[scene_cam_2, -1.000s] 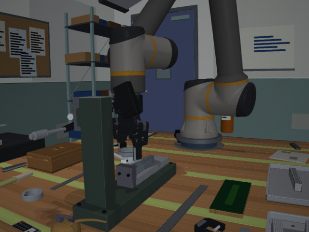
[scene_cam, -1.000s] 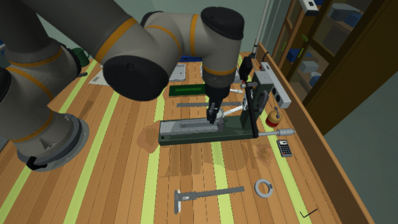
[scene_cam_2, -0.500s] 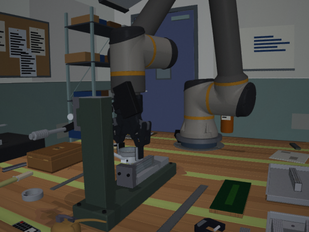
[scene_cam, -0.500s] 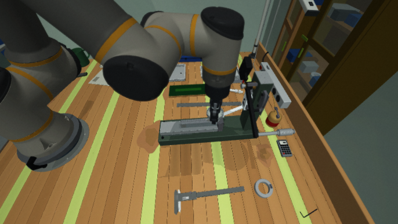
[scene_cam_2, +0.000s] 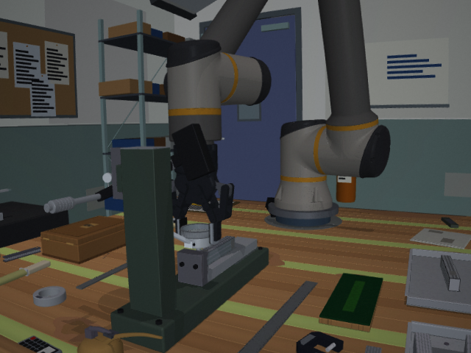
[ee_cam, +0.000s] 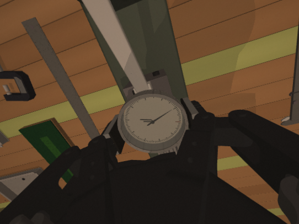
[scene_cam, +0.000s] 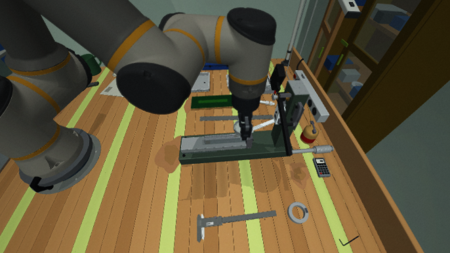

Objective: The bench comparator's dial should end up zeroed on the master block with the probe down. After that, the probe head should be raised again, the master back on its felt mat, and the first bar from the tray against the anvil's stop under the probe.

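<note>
The comparator's round dial sits on a pale arm above the grey anvil, close to the green column. I have the dial's knurled rim clamped in my gripper, which reaches down from above. The dial's long needle points up and to the right, and the short one points left. The green felt mat lies beside the comparator with nothing on it. A grey bar stands in the tray to the right. The probe tip and the master block are hidden under the dial.
My arm's big joints hang over the bench's left half. A steel rule and a black clamp lie near the mat. A wooden case, ring, calipers and calculator lie around the comparator base.
</note>
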